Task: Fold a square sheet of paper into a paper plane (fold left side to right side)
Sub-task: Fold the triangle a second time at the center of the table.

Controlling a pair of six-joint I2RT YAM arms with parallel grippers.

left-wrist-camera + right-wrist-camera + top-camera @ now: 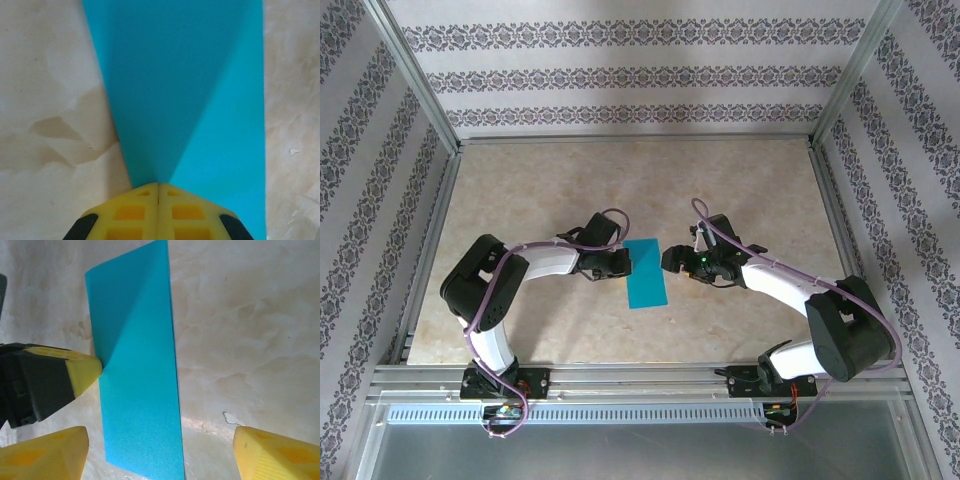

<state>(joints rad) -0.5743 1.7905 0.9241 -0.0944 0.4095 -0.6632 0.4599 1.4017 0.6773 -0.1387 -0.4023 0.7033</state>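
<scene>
The square sheet of paper (pixel 645 272) lies folded into a narrow teal-blue rectangle on the table's middle. My left gripper (pixel 620 263) is shut on the paper's left edge. In the left wrist view its yellow fingertips (pixel 158 186) meet on that edge, and the paper (pixel 200 90) spreads away from them with a darker raised flap. My right gripper (pixel 668 260) hovers just right of the sheet and is open. In the right wrist view the paper (pixel 140 390) lies between and beyond its yellow fingers (pixel 45 452), with the left gripper's tip (pixel 87 371) touching the sheet.
The beige marbled tabletop (pixel 760 190) is bare around the sheet. Metal frame rails (pixel 430 250) border the table, and patterned walls stand behind. A small white chip (pixel 231 417) marks the surface near my right gripper.
</scene>
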